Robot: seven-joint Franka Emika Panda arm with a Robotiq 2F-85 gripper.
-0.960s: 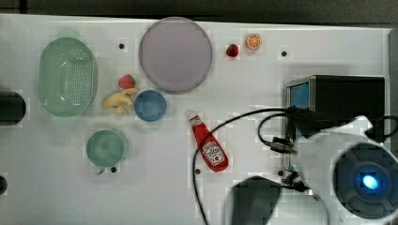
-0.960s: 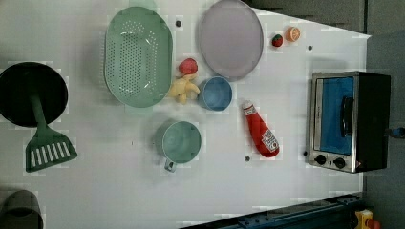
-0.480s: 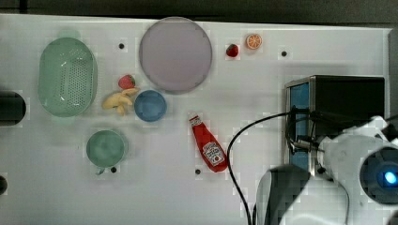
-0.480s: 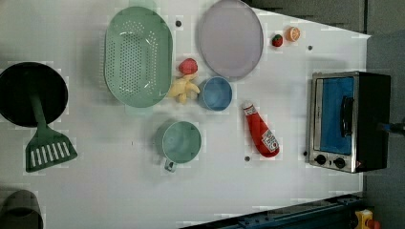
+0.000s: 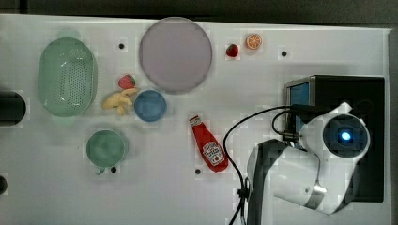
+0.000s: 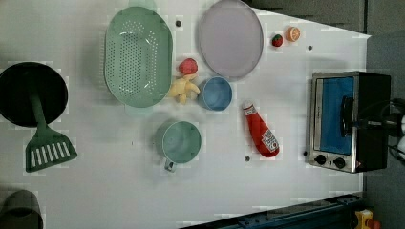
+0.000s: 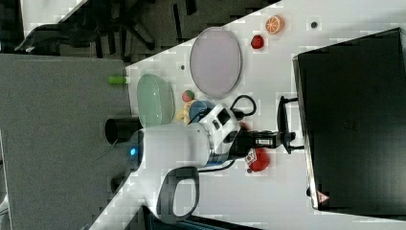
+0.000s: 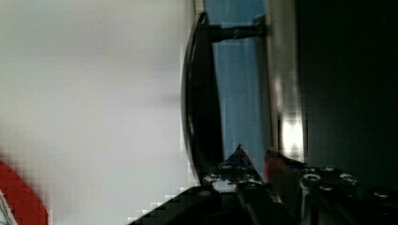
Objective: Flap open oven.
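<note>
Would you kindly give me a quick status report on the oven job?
Claw at the door handle, hold not confirmed. Oven door looks shut. Ketchup bottle lies in front of the oven, apart from it.

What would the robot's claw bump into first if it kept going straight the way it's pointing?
Most likely the oven: the gripper points at its front, right at the door handle. Contact can't be judged.
</note>
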